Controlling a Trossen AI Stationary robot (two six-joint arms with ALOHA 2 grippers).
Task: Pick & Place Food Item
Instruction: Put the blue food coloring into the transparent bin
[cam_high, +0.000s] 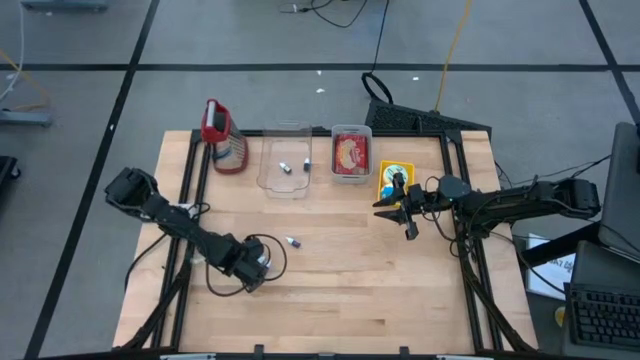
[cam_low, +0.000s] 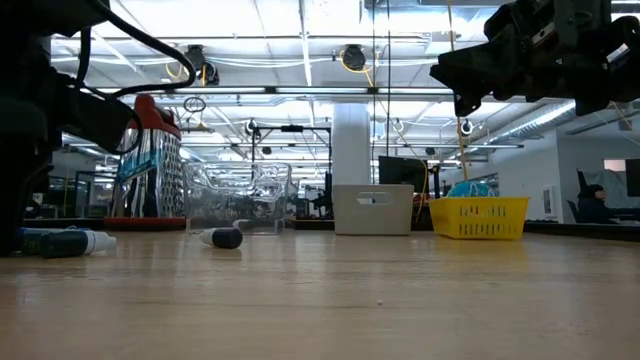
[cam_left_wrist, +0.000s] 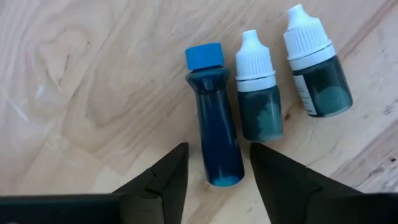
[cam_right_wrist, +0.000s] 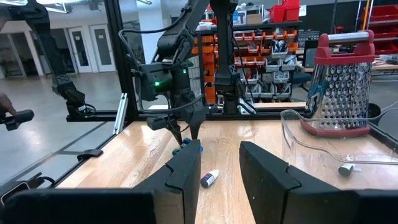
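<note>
At the front-left of the worktop (cam_high: 330, 300), the left gripper (cam_left_wrist: 214, 180) hangs low over three small bottles lying side by side on the wood. Its fingers (cam_left_wrist: 168, 177) stand apart, and the blue-capped bottle (cam_left_wrist: 214, 118) lies right in the gap between them: its base sits between the fingertips and its cap points away from the wrist. So the bottle's long axis runs along the gripper's reach, not across it, and the fingers flank its narrow body on either side without visibly touching it. The two white-capped dropper bottles (cam_left_wrist: 258, 90) lie parallel to it on one side, the nearer one close beside the blue-capped bottle, so a closing finger has little room there. A fourth small bottle (cam_high: 293, 242) lies alone further in on the worktop.

The right gripper (cam_high: 398, 207) hovers well above the wood on the far right, near the yellow basket (cam_high: 396, 172), its fingers (cam_right_wrist: 186, 168) parted around nothing. It is well apart from the bottles, so the left arm is plainly the nearer one.

The clear container (cam_high: 285, 160) at the back, beside the grater (cam_high: 222, 135) and the red-filled tub (cam_high: 350, 152), already holds a couple of small items; it looks the likely destination. The coming move probably calls for a straight squeeze across the bottle's width.
</note>
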